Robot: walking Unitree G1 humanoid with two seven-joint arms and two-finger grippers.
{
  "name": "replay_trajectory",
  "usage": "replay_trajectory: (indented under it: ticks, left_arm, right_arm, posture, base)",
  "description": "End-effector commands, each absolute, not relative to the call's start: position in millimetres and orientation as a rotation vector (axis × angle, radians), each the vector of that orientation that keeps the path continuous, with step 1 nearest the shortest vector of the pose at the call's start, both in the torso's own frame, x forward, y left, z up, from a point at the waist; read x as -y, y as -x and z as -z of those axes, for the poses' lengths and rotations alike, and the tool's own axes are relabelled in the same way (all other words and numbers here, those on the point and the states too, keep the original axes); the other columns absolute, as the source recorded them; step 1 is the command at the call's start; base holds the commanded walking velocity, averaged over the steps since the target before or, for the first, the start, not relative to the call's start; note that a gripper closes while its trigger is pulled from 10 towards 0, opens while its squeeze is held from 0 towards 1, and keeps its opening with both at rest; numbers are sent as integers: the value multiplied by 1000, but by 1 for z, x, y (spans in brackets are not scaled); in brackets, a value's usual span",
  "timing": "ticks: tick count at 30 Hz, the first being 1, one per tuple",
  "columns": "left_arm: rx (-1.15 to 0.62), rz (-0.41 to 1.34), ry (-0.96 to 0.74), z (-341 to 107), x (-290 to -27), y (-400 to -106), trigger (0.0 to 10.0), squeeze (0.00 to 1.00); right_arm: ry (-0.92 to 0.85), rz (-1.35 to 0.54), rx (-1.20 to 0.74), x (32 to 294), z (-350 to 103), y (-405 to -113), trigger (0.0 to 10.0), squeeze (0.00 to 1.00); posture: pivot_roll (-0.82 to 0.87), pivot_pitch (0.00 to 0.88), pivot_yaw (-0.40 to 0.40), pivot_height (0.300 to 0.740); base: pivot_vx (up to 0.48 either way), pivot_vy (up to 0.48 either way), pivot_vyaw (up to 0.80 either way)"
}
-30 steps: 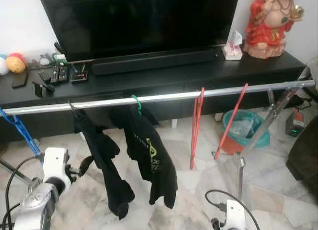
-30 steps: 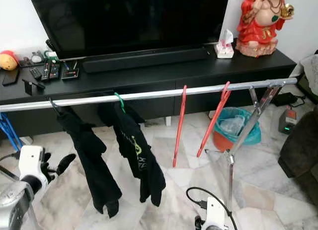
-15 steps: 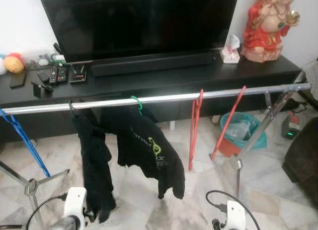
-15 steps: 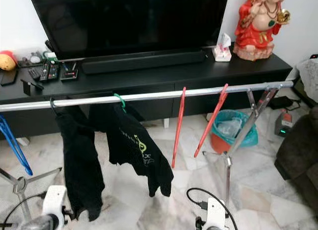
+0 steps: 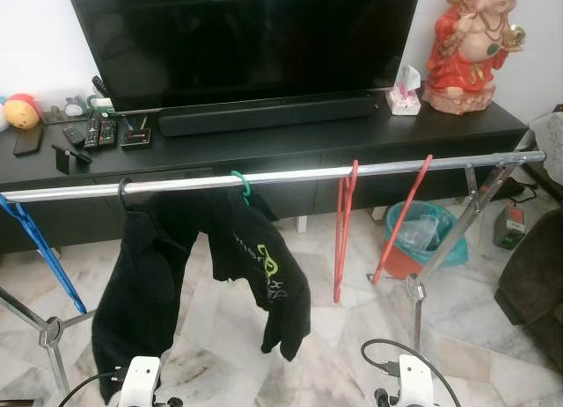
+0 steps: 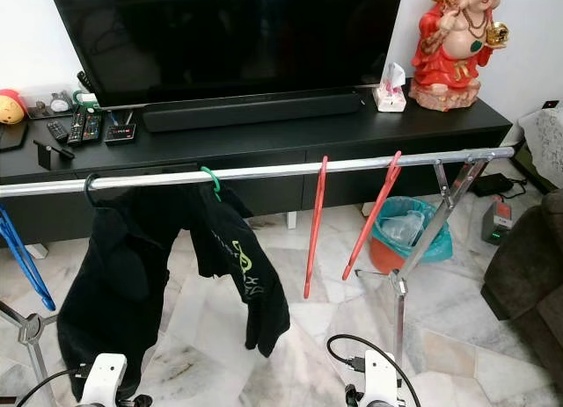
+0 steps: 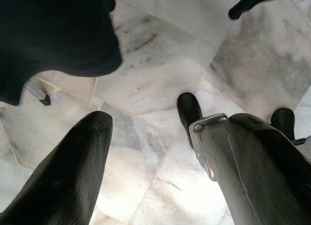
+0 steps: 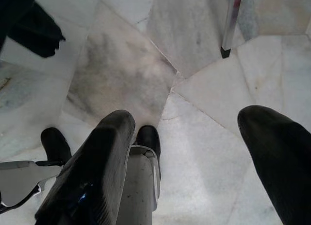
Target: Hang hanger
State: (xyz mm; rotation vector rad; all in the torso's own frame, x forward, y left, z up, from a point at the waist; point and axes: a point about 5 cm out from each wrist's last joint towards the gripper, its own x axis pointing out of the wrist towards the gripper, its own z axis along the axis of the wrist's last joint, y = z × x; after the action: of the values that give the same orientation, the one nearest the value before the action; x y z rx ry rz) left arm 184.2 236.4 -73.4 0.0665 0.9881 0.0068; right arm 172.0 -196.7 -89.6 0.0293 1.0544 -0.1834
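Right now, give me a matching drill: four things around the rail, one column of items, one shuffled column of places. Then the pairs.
Items
1. blue hanger
2. green hook
3. statue
4. teal bin

Places
A. on the floor behind the rail's right end
B. on the rail, holding the black shirt with the print
C. at the rail's far left end
D. on the TV stand, right end

Pairs: 1-C, 2-B, 3-D, 4-A
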Motion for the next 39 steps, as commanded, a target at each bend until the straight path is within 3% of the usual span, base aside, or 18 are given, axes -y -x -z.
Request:
replay_trajectory:
  ticks: [1,39]
  left_arm:
    - [-995,-3,-76,74,-235,-185,10000,0]
    - [-983,8,-81,73,-237,-185,10000,0]
  right_arm:
    - [-29,177,-1057,196,91,-170,10000,0]
    - [-18,162,-1059,196,90,-172,10000,0]
  posture:
    - [-206,0,3,740]
    - [-212,0,8,740]
  base:
    - [0,0,0]
    - [0,0,0]
